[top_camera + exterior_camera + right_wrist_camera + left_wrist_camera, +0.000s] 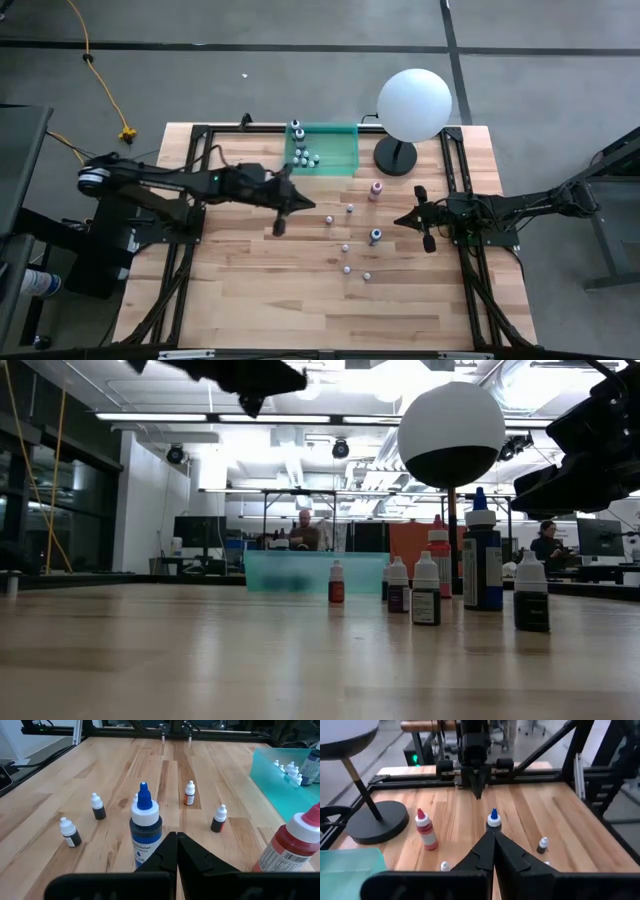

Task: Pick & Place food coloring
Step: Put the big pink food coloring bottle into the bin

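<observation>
Several tiny food coloring bottles stand upright on the wooden table: small whitish ones [346, 248], a larger blue one [375, 237] and a pink one [376, 190]. More bottles [305, 158] stand inside the teal tray [340, 135] at the far edge. My left gripper [311, 207] hovers shut above the table, left of the loose bottles. In its wrist view the shut fingers [493, 832] point toward the blue bottle [493, 819]. My right gripper [399, 220] hovers shut to their right, just behind the blue bottle [145, 832].
A white globe lamp [414, 103] stands on its black round base [397, 157] right of the tray. Black frame rails [190, 210] run along both table sides. The strip along the near edge of the table [300, 310] is bare wood. People sit in the room beyond the table [305, 532].
</observation>
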{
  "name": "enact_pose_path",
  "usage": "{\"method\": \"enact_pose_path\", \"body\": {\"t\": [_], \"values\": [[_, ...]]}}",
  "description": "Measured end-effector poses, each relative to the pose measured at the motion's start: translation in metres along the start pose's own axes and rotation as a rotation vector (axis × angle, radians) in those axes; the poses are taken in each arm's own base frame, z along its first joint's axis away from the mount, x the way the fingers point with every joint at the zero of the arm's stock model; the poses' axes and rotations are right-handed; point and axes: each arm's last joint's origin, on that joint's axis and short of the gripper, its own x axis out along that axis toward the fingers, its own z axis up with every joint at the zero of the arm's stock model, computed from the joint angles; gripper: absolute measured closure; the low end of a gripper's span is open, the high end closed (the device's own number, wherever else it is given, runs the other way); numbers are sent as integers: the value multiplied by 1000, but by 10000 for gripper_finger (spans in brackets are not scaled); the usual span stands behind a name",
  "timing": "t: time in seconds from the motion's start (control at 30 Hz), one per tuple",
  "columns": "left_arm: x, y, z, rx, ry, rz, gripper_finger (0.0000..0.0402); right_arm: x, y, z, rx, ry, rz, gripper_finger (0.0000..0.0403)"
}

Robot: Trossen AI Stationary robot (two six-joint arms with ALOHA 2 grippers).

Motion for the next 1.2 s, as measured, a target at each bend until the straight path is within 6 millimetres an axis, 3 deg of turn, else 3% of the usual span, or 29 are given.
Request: {"method": "enact_pose_path", "body": {"t": [0.2, 0.33, 0.5, 0.67, 1.2], "values": [[-16, 6, -34, -37, -133, 33, 401, 0, 0, 0, 0, -3, 0, 402], [-27, 19, -63, -133, -131, 89, 401, 0, 0, 0, 0, -3, 0, 402], [-43, 31, -83, -192, -135, 121, 401, 0, 0, 0, 0, 3, 0, 402], [-61, 33, -91, -187, -202, 133, 401, 0, 0, 0, 0, 3, 0, 402], [-117, 6, -109, -156, -406, -16, 401, 0, 0, 0, 0, 3, 0, 402]]}}
